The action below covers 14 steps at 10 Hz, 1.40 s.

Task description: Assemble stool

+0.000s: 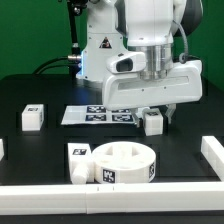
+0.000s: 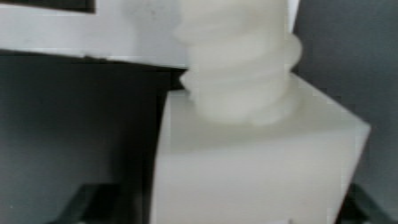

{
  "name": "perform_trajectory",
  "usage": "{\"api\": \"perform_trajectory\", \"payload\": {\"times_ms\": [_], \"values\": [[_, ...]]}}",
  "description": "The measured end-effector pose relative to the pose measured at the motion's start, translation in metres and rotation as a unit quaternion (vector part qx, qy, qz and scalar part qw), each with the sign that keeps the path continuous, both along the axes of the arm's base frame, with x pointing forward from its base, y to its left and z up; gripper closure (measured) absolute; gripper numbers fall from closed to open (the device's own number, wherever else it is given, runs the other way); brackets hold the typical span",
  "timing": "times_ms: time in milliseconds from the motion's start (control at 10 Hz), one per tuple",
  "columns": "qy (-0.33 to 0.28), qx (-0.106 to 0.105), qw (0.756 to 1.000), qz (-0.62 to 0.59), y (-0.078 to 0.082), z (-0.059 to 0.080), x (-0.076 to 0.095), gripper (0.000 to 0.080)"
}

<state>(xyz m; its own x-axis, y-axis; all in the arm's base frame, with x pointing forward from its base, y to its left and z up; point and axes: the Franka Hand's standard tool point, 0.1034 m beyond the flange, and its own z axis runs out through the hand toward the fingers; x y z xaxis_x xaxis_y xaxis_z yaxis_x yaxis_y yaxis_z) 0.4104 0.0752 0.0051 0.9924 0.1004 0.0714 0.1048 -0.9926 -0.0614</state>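
The round white seat (image 1: 123, 163) lies at the table's front middle with a tag on its side wall. One white leg (image 1: 78, 160) stands against the seat on the exterior view's left, and another leg (image 1: 30, 117) lies far off on that side. My gripper (image 1: 151, 108) is shut on a third leg (image 1: 152, 123), low over the table behind the seat. In the wrist view this leg (image 2: 249, 140) fills the picture, its threaded peg end (image 2: 240, 60) pointing away from my gripper (image 2: 217, 205). I cannot tell whether it touches the table.
The marker board (image 1: 95, 115) lies flat just beside the held leg, on the exterior view's left. White rails run along the table's front (image 1: 110, 192) and along the exterior view's right side (image 1: 211, 155). The arm's base and cables stand at the back.
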Motion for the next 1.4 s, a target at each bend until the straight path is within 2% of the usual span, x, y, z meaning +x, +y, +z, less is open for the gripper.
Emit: {"api": "perform_trajectory", "payload": {"times_ms": [100,200,300,400,600,800,1000,1200,1300,1400], "values": [[0.016,0.001,1.000,0.004,0.001,0.013,0.005,0.0204],[0.026,0.001,1.000,0.010,-0.002,0.031,0.014,0.0166],[0.038,0.003,0.999,0.009,-0.005,0.048,0.028,0.0166],[0.046,0.006,0.999,0.012,-0.006,0.064,0.048,0.0152],[0.026,0.007,0.996,0.082,-0.009,0.085,0.083,0.0150],[0.030,0.007,0.997,0.069,-0.007,0.079,0.076,0.0150],[0.030,0.005,0.995,0.090,-0.011,0.080,0.078,0.0150],[0.029,0.000,0.981,0.189,-0.036,0.085,0.130,0.0150],[0.028,0.000,0.974,0.225,-0.037,0.080,0.151,0.0150],[0.028,0.002,0.973,0.228,-0.035,0.076,0.154,0.0150]]}}
